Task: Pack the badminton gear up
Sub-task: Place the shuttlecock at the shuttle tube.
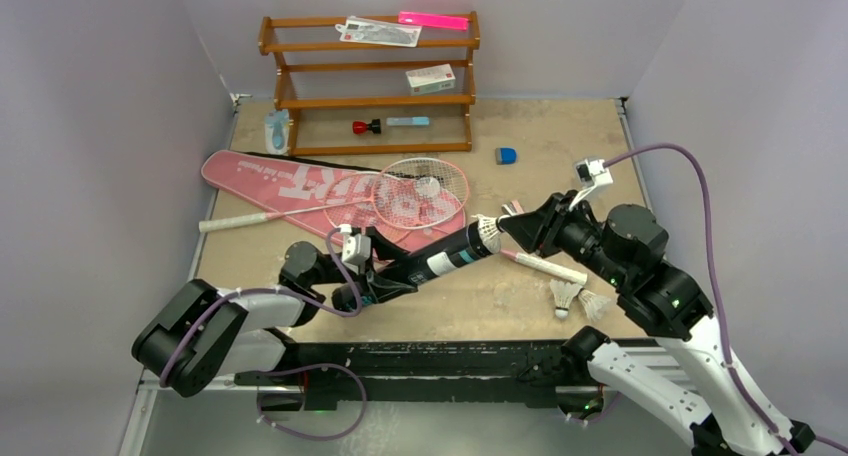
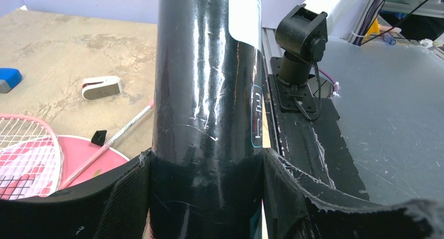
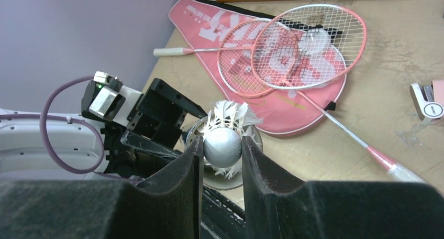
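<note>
Loading looks underway: left gripper (image 2: 207,197) clamps the tube (image 2: 207,87), right gripper (image 3: 222,158) pinches a shuttlecock (image 3: 225,131) at its mouth — next, a straight push inside.

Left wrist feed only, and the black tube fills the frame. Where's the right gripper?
Observer: The right gripper is at the black tube's open end, shut on a feather shuttlecock.
Operator: Is it inside the tube yet?
Observer: Not fully. The feathers point into the mouth, and the cork is outside, between the pads.
Operator: Any loose ones near it?
Observer: Two loose shuttlecocks lie on the table beside the right arm.
</note>
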Robot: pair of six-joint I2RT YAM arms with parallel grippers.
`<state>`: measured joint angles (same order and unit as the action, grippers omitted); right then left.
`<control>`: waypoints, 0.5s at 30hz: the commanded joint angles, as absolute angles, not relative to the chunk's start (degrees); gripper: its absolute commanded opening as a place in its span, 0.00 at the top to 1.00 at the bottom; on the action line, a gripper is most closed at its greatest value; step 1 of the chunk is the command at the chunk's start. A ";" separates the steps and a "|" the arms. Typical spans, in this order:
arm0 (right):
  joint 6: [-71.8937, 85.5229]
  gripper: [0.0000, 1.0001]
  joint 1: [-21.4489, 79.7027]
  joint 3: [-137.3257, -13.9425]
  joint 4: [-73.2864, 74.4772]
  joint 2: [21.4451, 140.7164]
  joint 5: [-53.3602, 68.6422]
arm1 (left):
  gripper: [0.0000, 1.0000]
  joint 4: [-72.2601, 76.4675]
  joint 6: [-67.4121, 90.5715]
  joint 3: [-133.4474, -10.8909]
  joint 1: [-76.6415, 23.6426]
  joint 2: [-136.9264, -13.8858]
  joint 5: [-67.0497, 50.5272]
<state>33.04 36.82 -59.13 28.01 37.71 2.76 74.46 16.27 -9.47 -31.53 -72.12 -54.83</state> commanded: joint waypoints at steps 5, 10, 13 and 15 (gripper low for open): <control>33.82 1.00 37.04 -55.56 26.40 31.72 4.60 | 0.52 80.23 14.85 -9.75 -31.64 -70.37 -53.53; 33.02 1.00 37.02 -52.73 22.58 27.47 4.47 | 0.52 81.59 15.65 -9.90 -31.64 -71.33 -53.98; 31.49 1.00 37.01 -52.05 21.36 26.73 4.84 | 0.52 81.96 16.11 -10.26 -31.62 -71.98 -54.27; 30.88 1.00 37.04 -52.07 21.43 26.95 5.81 | 0.52 82.56 16.48 -10.35 -31.63 -72.38 -54.33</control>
